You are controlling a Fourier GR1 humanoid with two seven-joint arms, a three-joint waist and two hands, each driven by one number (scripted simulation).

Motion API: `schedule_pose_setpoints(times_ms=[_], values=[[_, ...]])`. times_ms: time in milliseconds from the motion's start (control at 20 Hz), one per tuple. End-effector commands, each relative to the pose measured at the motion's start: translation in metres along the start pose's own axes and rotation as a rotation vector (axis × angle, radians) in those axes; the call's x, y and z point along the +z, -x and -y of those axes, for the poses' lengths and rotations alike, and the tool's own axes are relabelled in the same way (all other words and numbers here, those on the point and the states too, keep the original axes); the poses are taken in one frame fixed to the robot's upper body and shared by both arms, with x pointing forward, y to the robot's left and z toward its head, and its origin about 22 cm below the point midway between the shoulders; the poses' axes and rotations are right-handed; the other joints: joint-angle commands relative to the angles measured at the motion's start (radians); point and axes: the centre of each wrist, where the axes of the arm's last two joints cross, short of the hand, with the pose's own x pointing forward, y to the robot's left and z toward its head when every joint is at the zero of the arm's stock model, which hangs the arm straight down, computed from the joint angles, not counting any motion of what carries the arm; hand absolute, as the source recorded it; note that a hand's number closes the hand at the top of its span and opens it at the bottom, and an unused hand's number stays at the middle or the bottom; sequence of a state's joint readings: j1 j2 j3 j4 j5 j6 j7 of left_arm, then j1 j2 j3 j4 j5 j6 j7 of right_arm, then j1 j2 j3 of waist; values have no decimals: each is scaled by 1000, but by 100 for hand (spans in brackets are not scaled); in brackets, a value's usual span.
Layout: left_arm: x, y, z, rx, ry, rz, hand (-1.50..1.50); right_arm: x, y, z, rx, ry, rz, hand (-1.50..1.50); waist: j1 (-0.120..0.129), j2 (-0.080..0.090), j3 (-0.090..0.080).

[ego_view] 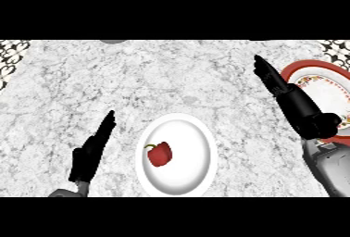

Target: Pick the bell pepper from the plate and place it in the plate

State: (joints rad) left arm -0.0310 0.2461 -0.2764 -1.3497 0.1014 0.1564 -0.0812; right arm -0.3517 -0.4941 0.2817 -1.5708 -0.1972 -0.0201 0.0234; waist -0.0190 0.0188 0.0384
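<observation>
Right now the speckled grey stone desk [205, 78] has lots of bare room up top. A small red bell pepper [159, 154] lies in the plain white plate [205, 139] near the bottom edge. A red-rimmed flowered plate [328, 85] sits at the right edge. The left hand [92, 152] and right hand [277, 81] are open, fingers straight, holding nothing.
</observation>
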Motion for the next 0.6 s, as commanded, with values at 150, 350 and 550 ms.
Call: schedule_pose_setpoints(times_ms=[150,350,550], values=[[-5,-4,-19,-22,-114,-54,0,-17,-24,-92,-312,-407,200,150,88,-11,-36],[-5,4,-19,2,-147,-134,0,-36,-89,-38,384,-348,519,150,57,-72,-50],[-22,-20,-19,36,-181,-137,0,-11,-10,-127,192,-262,547,150,52,-5,-34]])
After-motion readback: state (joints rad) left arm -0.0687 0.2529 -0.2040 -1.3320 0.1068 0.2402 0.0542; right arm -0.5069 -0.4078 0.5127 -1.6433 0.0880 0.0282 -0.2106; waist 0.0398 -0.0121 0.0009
